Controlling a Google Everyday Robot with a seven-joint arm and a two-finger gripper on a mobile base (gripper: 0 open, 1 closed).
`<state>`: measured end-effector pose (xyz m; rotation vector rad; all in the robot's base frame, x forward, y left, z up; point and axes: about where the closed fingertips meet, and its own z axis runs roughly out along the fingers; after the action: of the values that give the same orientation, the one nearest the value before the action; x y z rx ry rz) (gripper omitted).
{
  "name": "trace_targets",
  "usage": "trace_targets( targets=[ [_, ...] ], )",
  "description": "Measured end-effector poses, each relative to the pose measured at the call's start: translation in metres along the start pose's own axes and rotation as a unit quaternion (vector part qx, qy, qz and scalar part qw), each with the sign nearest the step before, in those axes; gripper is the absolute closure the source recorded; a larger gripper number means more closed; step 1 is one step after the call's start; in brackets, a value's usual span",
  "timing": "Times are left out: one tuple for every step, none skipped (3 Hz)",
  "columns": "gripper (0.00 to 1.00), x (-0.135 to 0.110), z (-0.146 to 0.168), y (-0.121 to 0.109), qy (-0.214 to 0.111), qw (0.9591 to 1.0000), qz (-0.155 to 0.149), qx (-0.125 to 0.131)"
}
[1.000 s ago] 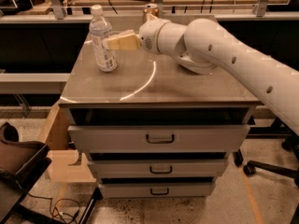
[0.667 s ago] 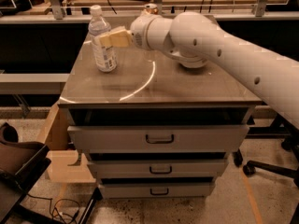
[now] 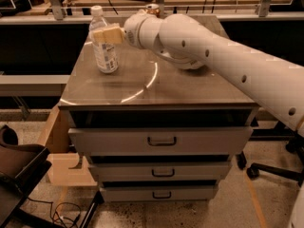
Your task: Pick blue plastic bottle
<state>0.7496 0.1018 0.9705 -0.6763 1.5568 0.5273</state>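
Note:
The blue plastic bottle [image 3: 105, 57], clear with a white cap and a white label, stands upright at the back left of the grey cabinet top [image 3: 156, 87]. My gripper [image 3: 105, 34], tan at its tip, reaches in from the right on the white arm [image 3: 213, 56]. It overlaps the bottle's shoulder, just below the cap. Whether it touches the bottle cannot be told.
A short drink can [image 3: 153, 7] shows at the back edge, partly hidden behind the arm. The cabinet has three drawers [image 3: 161, 140] below. A dark chair [image 3: 19, 175] stands at the lower left, and a cardboard box [image 3: 59, 167] sits beside the cabinet.
My gripper has moved left across the cabinet top, from just right of the bottle to over its upper part. The bottle has stayed in place.

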Motion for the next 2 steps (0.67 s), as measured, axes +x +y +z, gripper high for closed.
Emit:
trace_targets(
  targets=[
    [0.0,-0.005,0.015,0.015,-0.027,0.9992,0.014,-0.026],
    [0.0,-0.012,0.022,0.03,-0.045,0.9974,0.017,-0.054]
  ],
)
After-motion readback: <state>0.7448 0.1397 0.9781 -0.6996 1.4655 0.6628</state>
